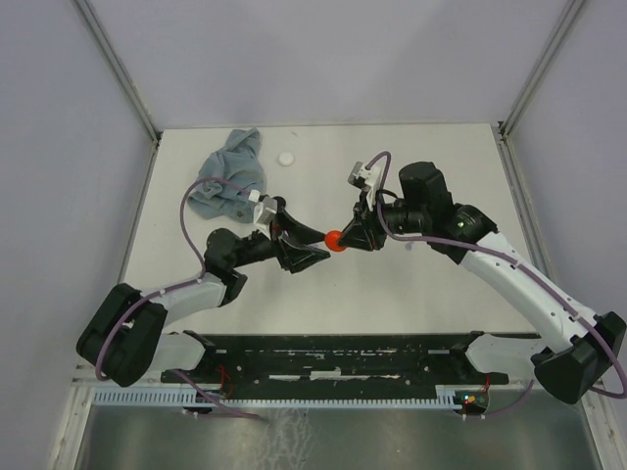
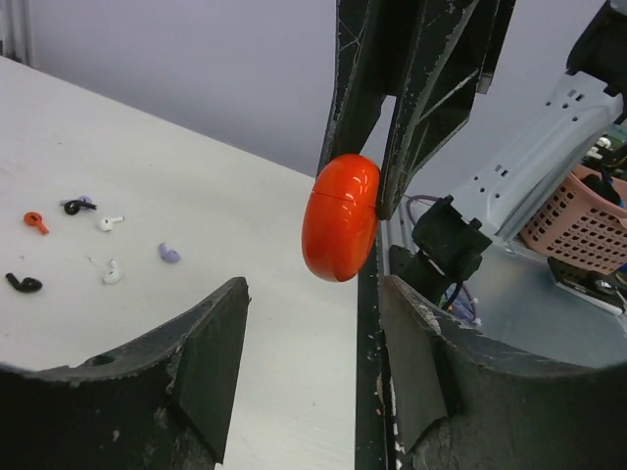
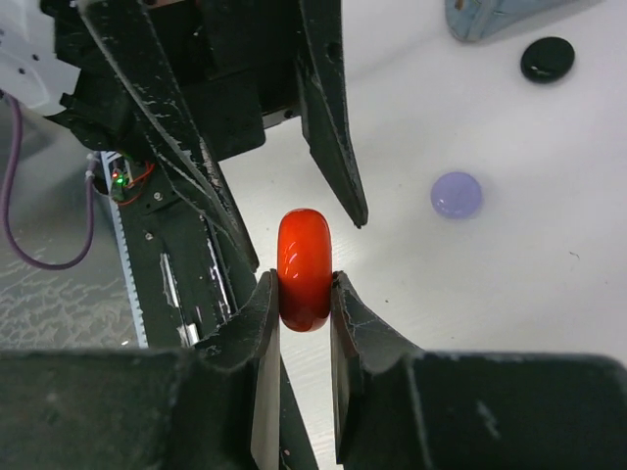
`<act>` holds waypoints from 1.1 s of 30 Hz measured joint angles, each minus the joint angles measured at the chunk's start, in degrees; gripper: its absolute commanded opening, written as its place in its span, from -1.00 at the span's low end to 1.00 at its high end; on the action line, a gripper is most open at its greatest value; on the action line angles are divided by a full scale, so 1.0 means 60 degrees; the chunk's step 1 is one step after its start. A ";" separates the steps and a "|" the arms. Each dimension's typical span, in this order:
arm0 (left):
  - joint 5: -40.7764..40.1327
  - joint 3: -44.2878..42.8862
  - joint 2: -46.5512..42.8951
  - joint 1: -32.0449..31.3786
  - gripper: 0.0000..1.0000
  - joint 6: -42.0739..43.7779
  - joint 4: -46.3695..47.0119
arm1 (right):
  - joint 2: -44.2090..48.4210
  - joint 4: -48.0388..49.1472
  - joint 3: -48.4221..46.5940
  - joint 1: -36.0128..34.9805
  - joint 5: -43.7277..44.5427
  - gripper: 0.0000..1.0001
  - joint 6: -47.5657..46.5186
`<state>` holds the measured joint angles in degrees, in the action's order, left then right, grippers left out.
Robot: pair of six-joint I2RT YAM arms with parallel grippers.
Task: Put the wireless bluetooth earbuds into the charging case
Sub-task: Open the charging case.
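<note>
A: Mid-air over the middle of the worktop [image 1: 411,294], the right gripper [image 1: 348,238] is clamped on the red charging case [image 1: 334,240]; one finger is pressed to each flat face, and the case stands on edge between them.

B: Lid down, too; its seam shows as a thin line across the shell; and the left gripper [image 1: 321,245]?

A: Its jaws stand apart, tips reaching in from the opposite side, one to either side of the case; whether either tip touches the shell, I cannot tell.

B: Where are the earbuds [image 2: 110,223]?

A: Loose on the worktop, a scattered handful well apart from the case; a red earbud [image 2: 35,221] lies at one end, a lavender earbud [image 2: 168,253] at the other, with black and white ones between them; none of them is in a gripper.

B: Anything else down there?

A: A crumpled blue-grey cloth [image 1: 230,176] lies in the far left corner; a white disc [image 1: 285,158] is just beside it near the far edge; the right wrist view also catches a lavender disc [image 3: 456,194] and a black disc [image 3: 547,59] lying flat.
</note>
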<state>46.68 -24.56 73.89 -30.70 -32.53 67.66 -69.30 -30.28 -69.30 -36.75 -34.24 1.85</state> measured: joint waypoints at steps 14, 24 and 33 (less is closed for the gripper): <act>0.0863 -0.0040 0.0040 -0.0157 -0.03 -0.0725 0.0896 | -0.0062 0.0441 0.0160 0.0000 -0.1552 -0.96 -0.0481; 0.1228 -0.0251 0.0040 -0.0368 -0.19 -0.0794 0.0743 | -0.0390 -0.0572 -0.0270 0.0000 -0.1803 -0.95 -0.1137; 0.1242 -0.0401 -0.0018 -0.0495 -0.30 -0.0503 0.0044 | -0.0550 -0.1147 -0.0583 0.0000 -0.1800 -0.94 -0.1381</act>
<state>54.13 -26.96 73.78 -33.67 -35.55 67.92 -72.60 -37.17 -72.79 -36.75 -45.04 -6.44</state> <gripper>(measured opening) 0.376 0.253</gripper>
